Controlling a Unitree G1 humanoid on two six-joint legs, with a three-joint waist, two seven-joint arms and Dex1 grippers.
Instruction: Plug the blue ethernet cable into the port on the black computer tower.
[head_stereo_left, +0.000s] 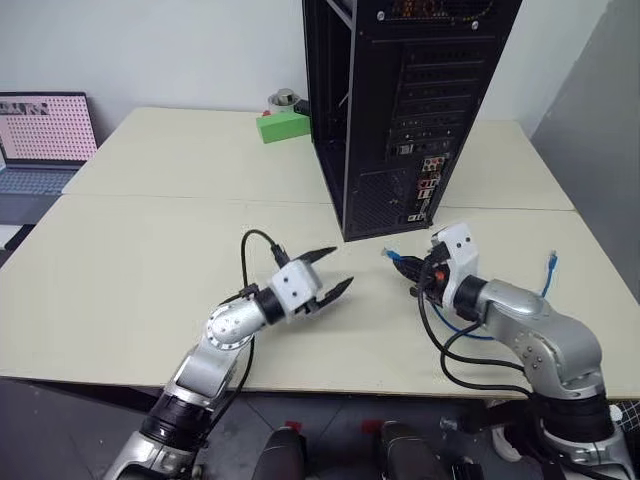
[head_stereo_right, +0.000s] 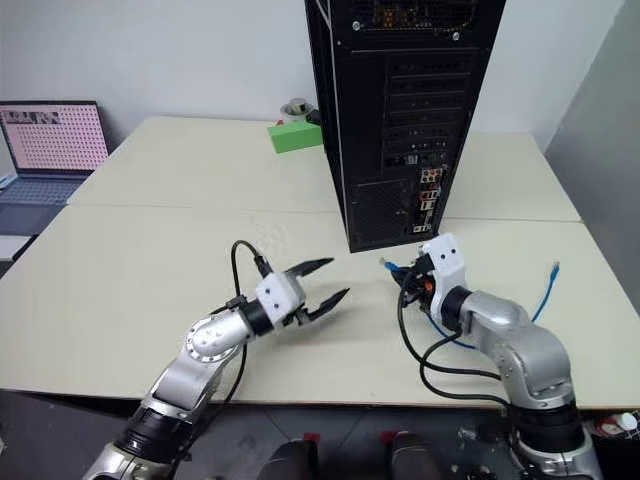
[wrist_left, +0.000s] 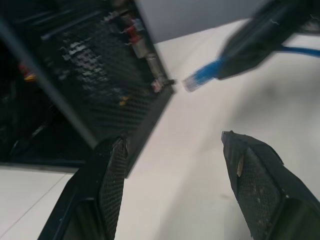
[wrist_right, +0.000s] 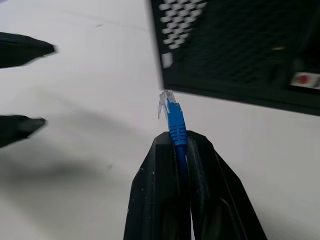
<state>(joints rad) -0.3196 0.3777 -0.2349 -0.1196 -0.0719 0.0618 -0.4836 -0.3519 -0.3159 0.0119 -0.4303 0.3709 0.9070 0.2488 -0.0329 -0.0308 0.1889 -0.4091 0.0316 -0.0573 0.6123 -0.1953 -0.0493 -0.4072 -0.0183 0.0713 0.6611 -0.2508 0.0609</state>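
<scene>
A: Start with what is nearest. What are the two hands doing?

B: The left hand (head_stereo_left: 327, 278) hangs above the worktop (head_stereo_left: 150, 260) with its two black fingers spread apart and nothing between them. The right hand (head_stereo_left: 408, 268) is clamped shut on the blue ethernet cable (wrist_right: 176, 126), just behind the plug, so the pale plug sticks out past the fingertips.

A: And the rest of the cable?

B: It trails back under the right arm and loops over the worktop; the other plug end (head_stereo_left: 551, 262) shows beyond that arm, towards the right edge.

A: Where does the held plug point?

B: Low, across the worktop towards the left hand, just in front of the bottom corner of the black computer tower (head_stereo_left: 400, 110). It is near the tower but not touching it.

A: So which step is this?

B: I judge it the carrying and aligning step: the cable is gripped, not yet plugged.

A: What does the next move need?

B: The connectors (head_stereo_left: 426, 188) sit in a strip up the rear panel, above the plug's present height. I cannot pick out the port itself among them. The right hand would have to lift, turn the plug to face the panel squarely, then push in straight. The free left hand might steady the cable.
</scene>
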